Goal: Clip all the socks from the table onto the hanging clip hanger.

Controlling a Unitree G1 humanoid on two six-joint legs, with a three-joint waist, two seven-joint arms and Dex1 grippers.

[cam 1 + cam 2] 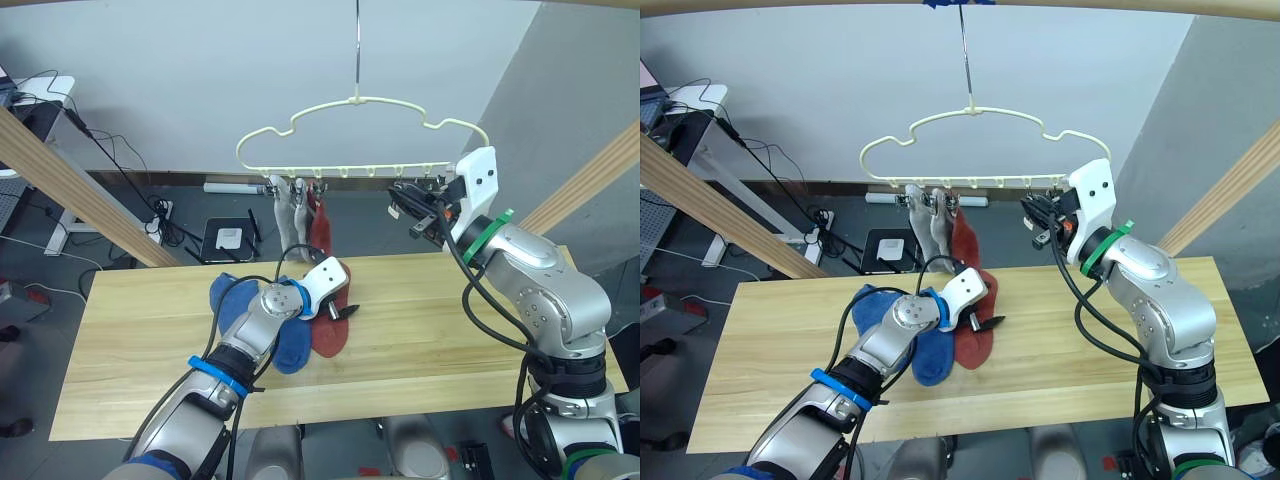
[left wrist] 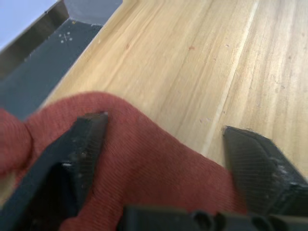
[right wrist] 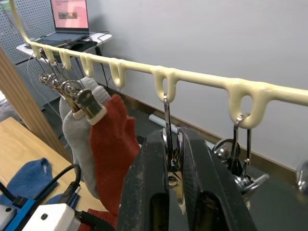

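Observation:
The pale yellow-green clip hanger (image 1: 340, 168) hangs by its long hook above the table's (image 1: 450, 330) far edge. Two grey socks (image 1: 287, 215) and one rust red sock (image 1: 320, 225) hang from its left clips. On the table lie two blue socks (image 1: 232, 295) and a second red sock (image 1: 330, 338). My left gripper (image 1: 345, 312) is open and low over this red sock (image 2: 159, 159), one finger (image 2: 86, 144) on the knit and the other beside it. My right gripper (image 3: 173, 159) is up at the hanger's bar, shut on a metal clip (image 3: 172, 139).
Slanted wooden poles of the frame rise at the left (image 1: 70, 180) and right (image 1: 590, 190). Behind the table are cables and a black and white device (image 1: 228, 238) on the floor. Bare clips (image 3: 240, 159) hang beside the held one. The table's right half is bare wood.

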